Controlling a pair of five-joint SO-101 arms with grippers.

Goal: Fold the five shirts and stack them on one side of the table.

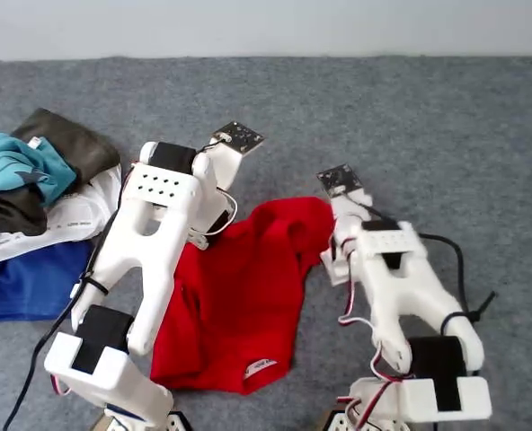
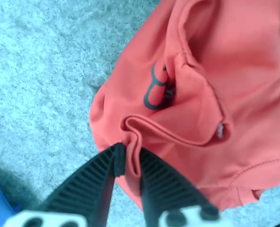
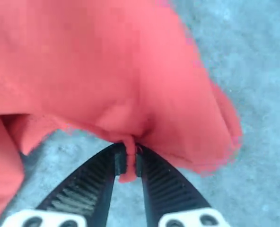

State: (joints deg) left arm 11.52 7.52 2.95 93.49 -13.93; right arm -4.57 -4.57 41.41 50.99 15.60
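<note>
Edges of the red shirt (image 1: 239,296) sat clenched in left gripper (image 2: 126,163) and right gripper (image 3: 129,163); moving both together would likely fold it straight.

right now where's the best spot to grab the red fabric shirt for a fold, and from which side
The far edge of the red fabric shirt, one pinch near each end, from above, I'd say. It lies crumpled on the grey table, so only a raised ridge gives purchase; the left hand and right hand are each shut on one.
</note>
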